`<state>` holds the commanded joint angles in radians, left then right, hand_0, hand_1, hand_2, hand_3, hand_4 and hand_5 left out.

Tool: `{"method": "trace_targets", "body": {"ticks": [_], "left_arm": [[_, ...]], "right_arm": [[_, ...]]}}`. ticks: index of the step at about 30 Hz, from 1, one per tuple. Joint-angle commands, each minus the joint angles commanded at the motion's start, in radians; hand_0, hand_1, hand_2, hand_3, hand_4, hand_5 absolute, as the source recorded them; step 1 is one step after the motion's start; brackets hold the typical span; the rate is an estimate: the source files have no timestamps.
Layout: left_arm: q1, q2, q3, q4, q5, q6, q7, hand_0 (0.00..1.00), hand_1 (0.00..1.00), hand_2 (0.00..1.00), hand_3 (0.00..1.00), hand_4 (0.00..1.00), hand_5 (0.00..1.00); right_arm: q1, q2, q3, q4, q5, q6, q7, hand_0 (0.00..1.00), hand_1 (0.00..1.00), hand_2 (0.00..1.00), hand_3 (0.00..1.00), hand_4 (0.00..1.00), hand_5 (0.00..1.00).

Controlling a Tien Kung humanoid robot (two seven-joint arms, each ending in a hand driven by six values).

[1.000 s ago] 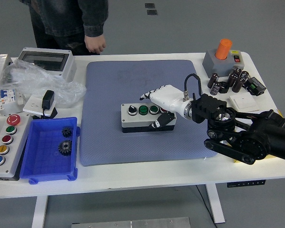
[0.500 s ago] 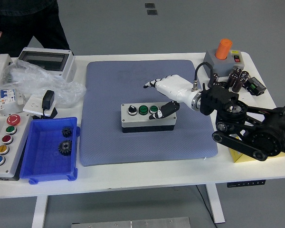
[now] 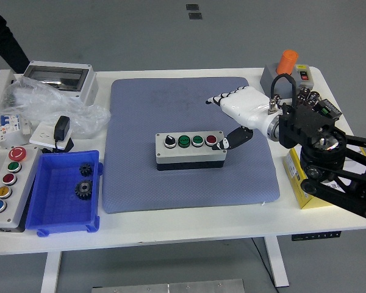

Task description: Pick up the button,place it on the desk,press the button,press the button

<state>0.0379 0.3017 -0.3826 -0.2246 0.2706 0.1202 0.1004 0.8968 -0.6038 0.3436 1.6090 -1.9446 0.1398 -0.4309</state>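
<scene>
The right hand (image 3: 241, 110) had drawn back to the right and lifted since the earlier frames — a second ago it lay over the right end of the button box (image 3: 191, 150), and now it hung just beside that end, clear of the buttons. Its white fingers (image 3: 222, 98) were spread and relaxed, gripping nothing, while the dark thumb (image 3: 236, 139) angled down toward the box's right edge; whether it touched the casing could not be told. The red button (image 3: 211, 140), covered before, showed again at the right of the row, next to two green buttons (image 3: 191, 141) and a black-and-white selector knob (image 3: 169, 141). The box itself had not shifted: it sat flat near the middle of the blue-grey mat (image 3: 189, 177) on the white table (image 3: 201, 226).

Behind the hand, the black arm (image 3: 329, 165) ran off to the right edge, passing over a yellow box (image 3: 294, 177). At the left side sat a blue bin (image 3: 49, 213) with two dark gears (image 3: 83, 188), and beside it a second panel of coloured buttons (image 3: 6, 183). The person had almost gone — only a dark sleeve (image 3: 3, 39) showed at the top left.
</scene>
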Motion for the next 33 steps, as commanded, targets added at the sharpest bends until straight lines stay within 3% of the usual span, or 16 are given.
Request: {"method": "trace_targets", "body": {"ticks": [5,6,9,33], "left_arm": [[0.0,0.0,0.002,0.0,-0.002,0.001,-0.002,0.619,0.656,0.624,0.677,0.696,0.352],[0.0,0.0,0.004,0.0,-0.004,0.001,-0.002,0.619,0.655,0.624,0.677,0.696,0.355],[0.001,0.001,0.007,0.0,-0.006,0.001,-0.002,0.619,0.655,0.624,0.677,0.696,0.355],[-0.002,0.0,0.005,-0.001,-0.001,0.001,-0.003,0.619,0.656,0.624,0.676,0.699,0.365]], "right_arm": [[0.013,-0.001,-0.039,0.022,0.018,0.061,-0.052,0.646,0.583,0.418,0.902,0.455,0.101],[0.015,0.0,-0.045,0.022,0.02,0.066,-0.056,0.627,0.523,0.322,0.917,0.395,0.002],[0.018,0.005,-0.065,0.011,0.028,0.075,-0.063,0.627,0.523,0.322,0.917,0.395,0.002],[0.006,0.015,-0.143,0.018,0.061,0.063,-0.062,0.632,0.487,0.284,0.918,0.387,0.002]]}}
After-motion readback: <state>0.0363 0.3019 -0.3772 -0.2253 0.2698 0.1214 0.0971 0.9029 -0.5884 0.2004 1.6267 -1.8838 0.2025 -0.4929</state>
